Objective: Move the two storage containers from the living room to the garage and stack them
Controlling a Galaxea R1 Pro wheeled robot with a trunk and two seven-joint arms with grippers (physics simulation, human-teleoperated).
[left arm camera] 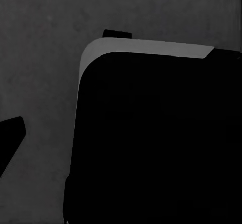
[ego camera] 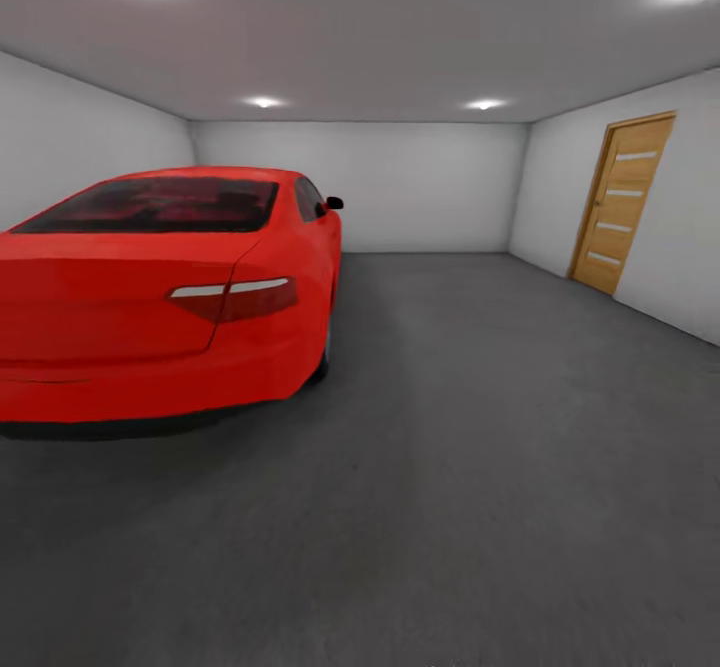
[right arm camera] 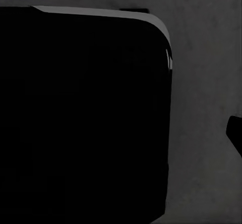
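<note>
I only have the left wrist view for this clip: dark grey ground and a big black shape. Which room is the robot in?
Observer: The garage. The head view shows a red car parked at the left.
Operator: What is it parked on?
Observer: On the floor, dark grey concrete that runs to the white back wall.
Operator: Any door?
Observer: Yes, a wood-panelled door in the right wall. It looks closed.
Operator: And the right wrist view?
Observer: It looks down on grey floor beside a large black body with a pale rim.
</note>
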